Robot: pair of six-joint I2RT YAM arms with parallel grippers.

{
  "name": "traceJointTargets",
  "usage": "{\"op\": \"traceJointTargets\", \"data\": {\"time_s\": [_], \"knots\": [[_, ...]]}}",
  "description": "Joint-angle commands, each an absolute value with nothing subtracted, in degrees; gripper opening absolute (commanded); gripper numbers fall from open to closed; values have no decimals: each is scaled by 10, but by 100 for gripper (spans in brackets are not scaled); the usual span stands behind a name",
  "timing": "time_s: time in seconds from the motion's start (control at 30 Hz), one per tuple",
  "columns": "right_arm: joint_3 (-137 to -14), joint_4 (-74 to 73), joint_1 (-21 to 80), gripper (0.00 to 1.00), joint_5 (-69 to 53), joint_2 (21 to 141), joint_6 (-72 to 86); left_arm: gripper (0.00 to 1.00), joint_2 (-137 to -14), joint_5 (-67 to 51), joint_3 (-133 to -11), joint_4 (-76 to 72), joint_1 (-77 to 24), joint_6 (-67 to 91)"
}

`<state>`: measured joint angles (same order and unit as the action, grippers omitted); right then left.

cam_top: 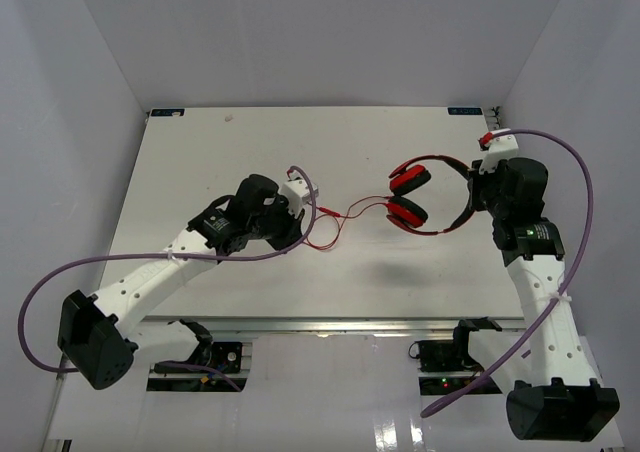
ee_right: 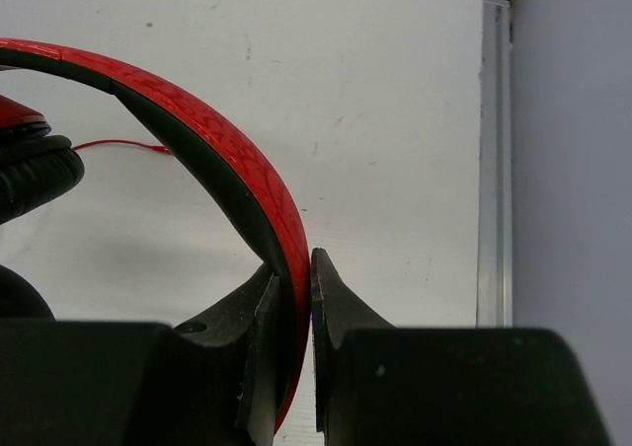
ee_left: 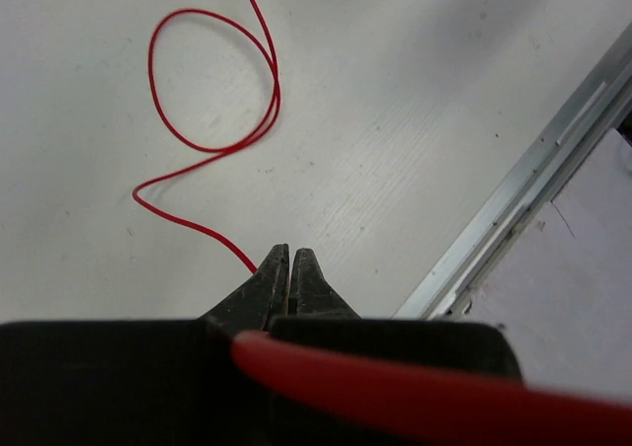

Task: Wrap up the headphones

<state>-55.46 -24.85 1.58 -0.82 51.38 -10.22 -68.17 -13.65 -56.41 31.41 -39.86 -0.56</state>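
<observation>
Legible text, labels, brands, numbers: none. Small blue strips (cam_top: 166, 112) at far corners of flat white table (cam_top: 300, 152): any print too small to read.

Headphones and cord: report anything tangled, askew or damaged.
No damage shows. The cord hangs in loose loops above the table, crossing itself, not wound on the headphones. The left hand pinches the cord; the right hand clamps the headband.
</observation>
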Motion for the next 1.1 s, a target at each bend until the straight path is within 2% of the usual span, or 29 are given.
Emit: {"op": "traceJointTargets", "data": {"time_s": [0.0,0.23,0.4,0.6,0.77,0.9,1.07], "knots": [[-537,-185,7,8,52,497,-65,0,-641,-192,-592,405,-398,-28],[-468,-148,7,8,78,510,-96,0,-586,-253,-642,471,-398,-15],[-468,-152,6,8,20,542,-124,0,-589,-236,-690,488,-398,-15],[-491,-173,44,8,-71,597,-157,0,-693,-237,-822,527,-402,-62],[-502,-152,107,8,-51,626,-162,0,-777,-208,-944,558,-440,-108],[-530,-120,193,8,26,668,-161,0,-846,-147,-1025,585,-500,-132],[-603,-121,218,8,-16,725,-167,0,-878,-87,-1049,592,-516,-152]]}}
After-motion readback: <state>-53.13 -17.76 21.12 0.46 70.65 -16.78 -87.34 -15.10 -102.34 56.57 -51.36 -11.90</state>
